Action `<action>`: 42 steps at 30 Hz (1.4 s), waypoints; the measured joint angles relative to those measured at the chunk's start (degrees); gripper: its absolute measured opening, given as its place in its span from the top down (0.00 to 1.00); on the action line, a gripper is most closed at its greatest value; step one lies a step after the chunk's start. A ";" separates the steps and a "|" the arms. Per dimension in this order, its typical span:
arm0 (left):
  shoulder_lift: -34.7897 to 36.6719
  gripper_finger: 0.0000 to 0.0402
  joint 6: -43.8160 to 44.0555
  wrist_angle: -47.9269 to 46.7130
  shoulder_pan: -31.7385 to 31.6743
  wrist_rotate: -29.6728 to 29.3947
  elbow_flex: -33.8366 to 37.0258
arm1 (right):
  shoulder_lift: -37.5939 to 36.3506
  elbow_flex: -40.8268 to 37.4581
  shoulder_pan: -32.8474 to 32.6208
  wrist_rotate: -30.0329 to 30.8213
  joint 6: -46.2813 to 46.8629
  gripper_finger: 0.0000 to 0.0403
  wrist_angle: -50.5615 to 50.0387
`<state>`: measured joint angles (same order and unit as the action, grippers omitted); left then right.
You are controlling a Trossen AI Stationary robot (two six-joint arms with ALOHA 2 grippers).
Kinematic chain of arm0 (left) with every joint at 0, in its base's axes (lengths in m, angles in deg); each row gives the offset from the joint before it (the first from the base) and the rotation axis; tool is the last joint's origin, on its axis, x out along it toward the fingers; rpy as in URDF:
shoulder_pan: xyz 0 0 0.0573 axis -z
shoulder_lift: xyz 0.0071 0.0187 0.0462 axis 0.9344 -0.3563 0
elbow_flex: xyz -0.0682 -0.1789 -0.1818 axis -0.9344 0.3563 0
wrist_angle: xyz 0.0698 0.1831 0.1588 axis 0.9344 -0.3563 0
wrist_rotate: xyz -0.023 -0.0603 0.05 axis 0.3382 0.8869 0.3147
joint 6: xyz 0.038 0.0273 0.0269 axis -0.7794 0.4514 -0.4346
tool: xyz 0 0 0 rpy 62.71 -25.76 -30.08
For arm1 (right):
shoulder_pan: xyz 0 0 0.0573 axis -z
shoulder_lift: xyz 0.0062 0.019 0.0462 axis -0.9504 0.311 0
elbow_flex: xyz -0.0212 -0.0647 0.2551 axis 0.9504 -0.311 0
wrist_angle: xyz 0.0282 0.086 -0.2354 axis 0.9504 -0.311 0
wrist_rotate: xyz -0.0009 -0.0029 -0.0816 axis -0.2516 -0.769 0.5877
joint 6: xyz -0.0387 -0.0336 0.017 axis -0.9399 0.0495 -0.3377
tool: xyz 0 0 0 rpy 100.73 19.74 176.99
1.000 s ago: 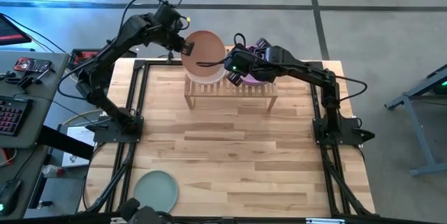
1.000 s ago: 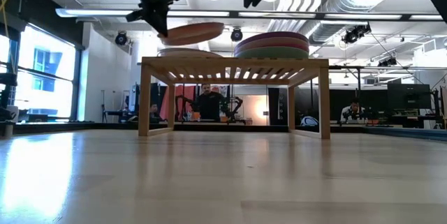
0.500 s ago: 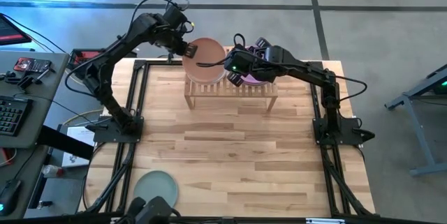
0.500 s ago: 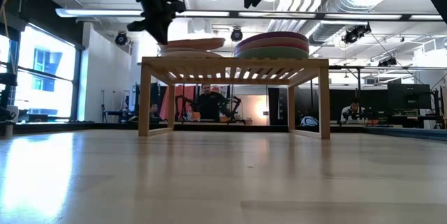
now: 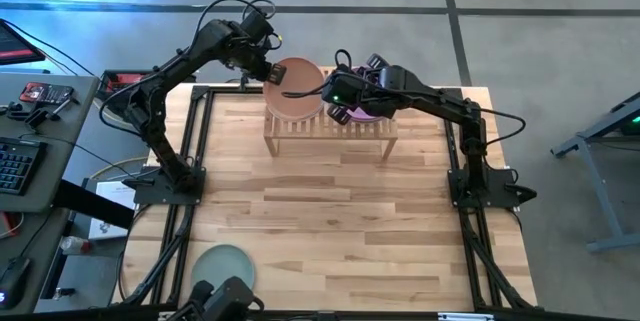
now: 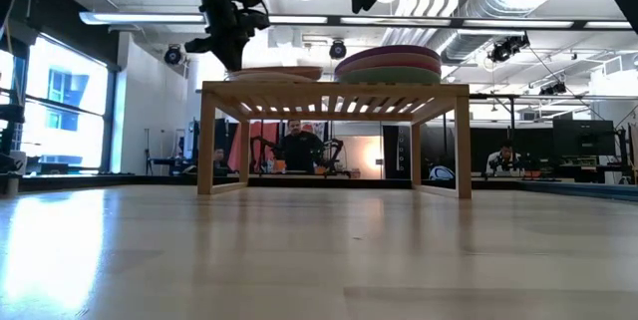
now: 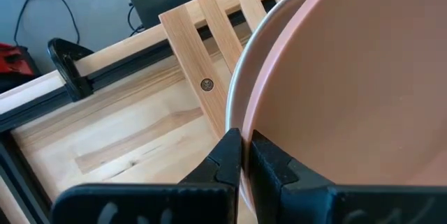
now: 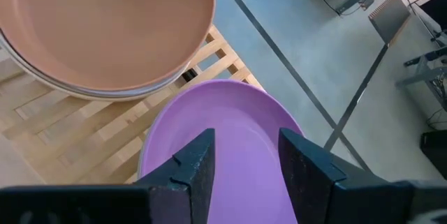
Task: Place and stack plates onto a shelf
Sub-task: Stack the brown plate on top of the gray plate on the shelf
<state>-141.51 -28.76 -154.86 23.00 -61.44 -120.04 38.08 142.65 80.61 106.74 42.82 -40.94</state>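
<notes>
From above, the left pincer [image 5: 268,69] grips the rim of the peach plate [image 5: 295,89], lying on the shelf [image 5: 330,129] beside the purple plate [image 5: 366,113]; a mint plate [image 5: 224,269] lies near the table edge. Left wrist view: fingers [image 7: 225,160] pinch the rim. Right wrist view: the right pincer [image 8: 244,161] hangs open, empty, above the purple plate.

Peach plate [image 5: 294,88], earlier tilted in the air, now flat on the left stack [image 6: 274,74]
</notes>
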 joint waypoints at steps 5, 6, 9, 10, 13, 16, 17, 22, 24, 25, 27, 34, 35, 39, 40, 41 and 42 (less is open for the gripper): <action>0.00 0.98 0.88 0.00 0.01 -0.05 0.00 | -0.01 0.00 0.00 -0.02 0.00 0.66 0.00; 0.00 0.98 0.88 0.00 0.02 -0.05 0.00 | -0.01 0.00 0.00 -0.02 0.00 0.66 -0.02; 0.00 0.96 0.86 0.01 0.02 -0.04 0.00 | -0.01 0.00 0.00 -0.01 0.00 0.66 -0.01; 0.00 0.95 0.86 0.01 0.02 -0.07 0.00 | -0.01 0.00 0.00 -0.02 0.00 0.66 -0.01; 0.00 0.91 0.33 0.00 0.02 -0.07 0.00 | 0.01 0.00 0.00 0.00 0.00 0.66 0.00; 0.00 0.88 -0.04 0.02 0.02 -0.05 0.00 | 0.00 0.00 0.00 -0.01 0.00 0.66 -0.02; 0.00 0.86 -0.04 0.06 0.02 -0.05 0.00 | 0.01 0.00 0.00 0.00 0.00 0.66 0.00; 0.09 0.83 0.56 1.95 0.02 0.01 0.00 | 0.01 0.00 0.00 0.00 -0.44 0.66 0.00; 0.21 0.83 1.70 1.97 0.02 0.87 0.00 | 0.00 0.00 0.00 0.00 -0.44 0.66 -0.01; 0.22 0.83 1.84 2.01 0.01 1.78 0.00 | 0.00 0.00 0.00 0.00 -0.44 0.66 -0.01; 0.22 0.83 1.47 2.10 0.02 2.98 0.02 | 0.01 0.00 0.00 0.00 -0.44 0.66 0.00; 0.22 0.83 1.87 2.32 0.02 3.09 0.02 | 0.01 0.00 0.00 0.00 -0.44 0.66 -0.01; 0.22 0.83 1.54 2.32 0.02 3.09 0.02 | 0.01 0.00 0.00 0.00 -0.44 0.66 0.00; 0.36 0.83 0.88 2.20 -0.21 3.08 0.02 | 0.00 0.00 0.00 0.00 -0.44 0.66 0.00; 0.57 0.83 0.83 2.16 -0.41 3.09 0.02 | 0.01 0.00 0.00 0.00 -0.44 0.66 0.00; 0.91 0.83 0.83 2.16 -0.57 3.09 0.02 | 0.01 0.00 0.00 0.00 -0.44 0.66 -0.02; 1.31 0.83 0.83 2.19 -0.80 3.09 0.02 | 0.01 0.00 0.00 0.00 -0.44 0.66 -0.01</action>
<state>-140.20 -27.93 -152.67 22.20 -58.35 -120.02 38.09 142.65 80.61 106.74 42.39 -40.96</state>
